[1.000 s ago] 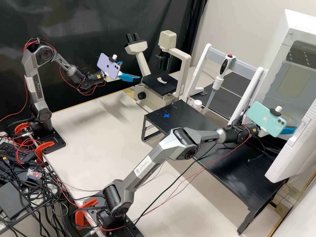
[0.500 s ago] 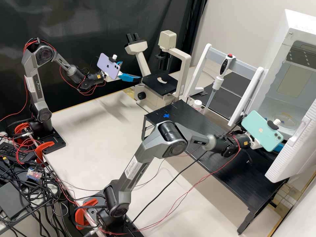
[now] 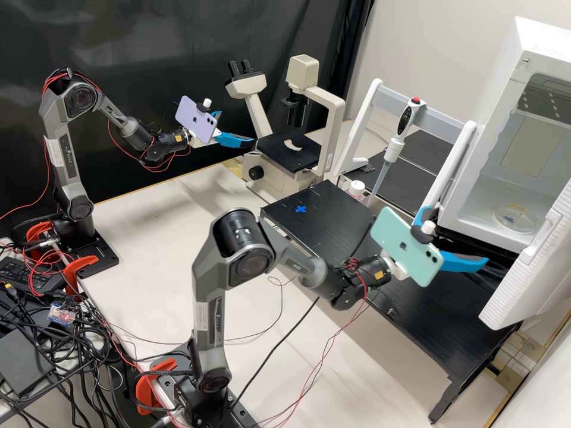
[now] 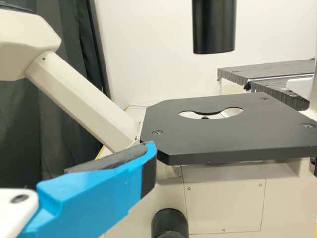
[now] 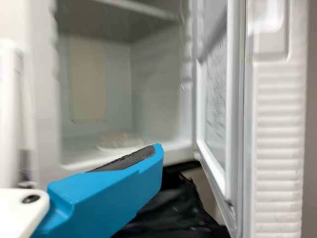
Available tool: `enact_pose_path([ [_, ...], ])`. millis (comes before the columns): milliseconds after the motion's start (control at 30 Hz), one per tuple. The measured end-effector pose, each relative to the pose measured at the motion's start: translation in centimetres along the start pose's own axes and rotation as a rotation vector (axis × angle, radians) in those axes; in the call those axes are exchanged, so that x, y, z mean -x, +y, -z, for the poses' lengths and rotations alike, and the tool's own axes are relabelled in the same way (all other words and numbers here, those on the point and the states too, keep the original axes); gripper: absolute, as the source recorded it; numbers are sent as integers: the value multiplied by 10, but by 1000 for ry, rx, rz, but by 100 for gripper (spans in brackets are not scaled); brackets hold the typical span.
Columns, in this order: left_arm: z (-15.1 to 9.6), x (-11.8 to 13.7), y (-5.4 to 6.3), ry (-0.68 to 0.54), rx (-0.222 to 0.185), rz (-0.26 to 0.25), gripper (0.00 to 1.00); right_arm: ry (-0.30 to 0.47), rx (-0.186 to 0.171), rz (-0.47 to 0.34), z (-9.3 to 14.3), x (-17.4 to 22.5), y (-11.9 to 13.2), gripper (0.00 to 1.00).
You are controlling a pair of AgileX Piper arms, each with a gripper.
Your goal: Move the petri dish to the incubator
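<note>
The right tool [image 3: 461, 236], its fingers spread, has drawn back from the incubator [image 3: 544, 47], where the petri dish [image 3: 514, 219] now seems delivered.

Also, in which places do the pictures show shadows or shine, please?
High view: soft shadows on the pale bench top near the microscope, and a faint sheen on the dark curtain; left wrist view: the microscope's black stage is lighter on its face than along its edge; right wrist view: small glints on the black sheet below the incubator.
</note>
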Motion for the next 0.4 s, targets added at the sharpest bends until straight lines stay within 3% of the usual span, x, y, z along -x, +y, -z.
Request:
enact_pose_path([
  [133,0,0,0,0,0,0,100,64,-23,3,17,35,-5,100],
  [400,0,0,0,0,0,0,100,127,-165,85,36,97,-22,100],
])
